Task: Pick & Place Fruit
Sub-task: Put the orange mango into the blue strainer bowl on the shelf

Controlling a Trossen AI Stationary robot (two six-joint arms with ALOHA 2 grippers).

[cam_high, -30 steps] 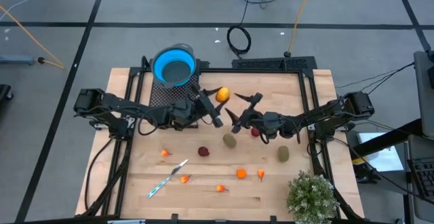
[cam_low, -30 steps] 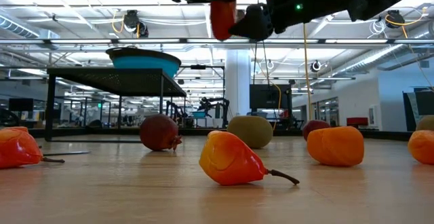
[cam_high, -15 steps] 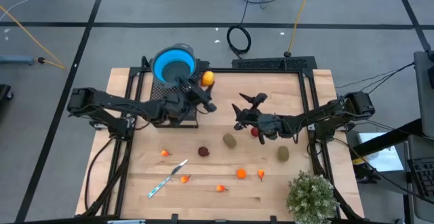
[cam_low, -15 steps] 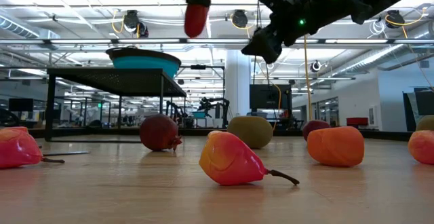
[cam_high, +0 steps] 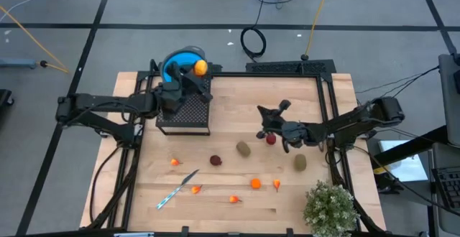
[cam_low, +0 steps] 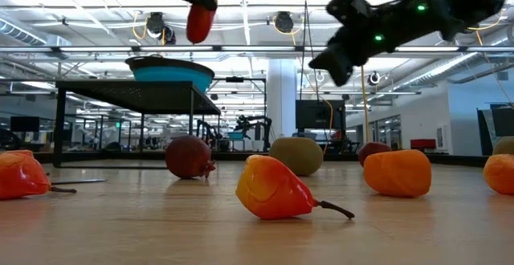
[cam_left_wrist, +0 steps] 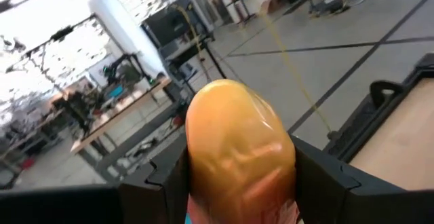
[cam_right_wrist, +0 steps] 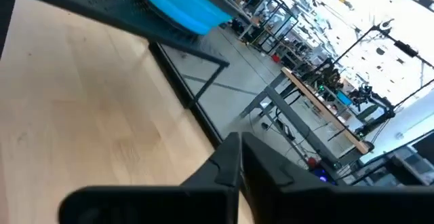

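Observation:
My left gripper (cam_high: 192, 72) is raised over the right side of the blue bowl (cam_high: 180, 61), which sits on a black mesh stand (cam_high: 185, 113). It is shut on the larger red-orange fruit (cam_high: 200, 67). My right gripper (cam_high: 272, 113) hovers shut and empty above the table's middle right, over a dark red fruit (cam_high: 271, 139). Other fruit lie on the wood: an olive oval (cam_high: 244, 149), a second dark red one (cam_high: 215, 160), another olive oval (cam_high: 300, 162) and several small orange bits (cam_high: 255, 183). My left gripper pinches the red-orange fruit by its two sides (cam_left_wrist: 203, 170), one finger (cam_left_wrist: 166, 180) on each side. The fruit's rounded end sticks out past the fingertips. In the low view the fruit (cam_low: 200, 21) hangs below the fingers, lifted clear above the bowl (cam_low: 173, 74).
A thin silver-blue knife-like stick (cam_high: 178, 189) lies near the front left. A bushy green plant (cam_high: 329, 207) stands at the front right corner. Black frame rails (cam_high: 287, 67) run along the table's far and side edges.
My left gripper has carried the red-orange fruit from above the table's middle toward the far left, up over the blue bowl, keeping hold of it. My right gripper has drawn back toward the right edge and shut on nothing.

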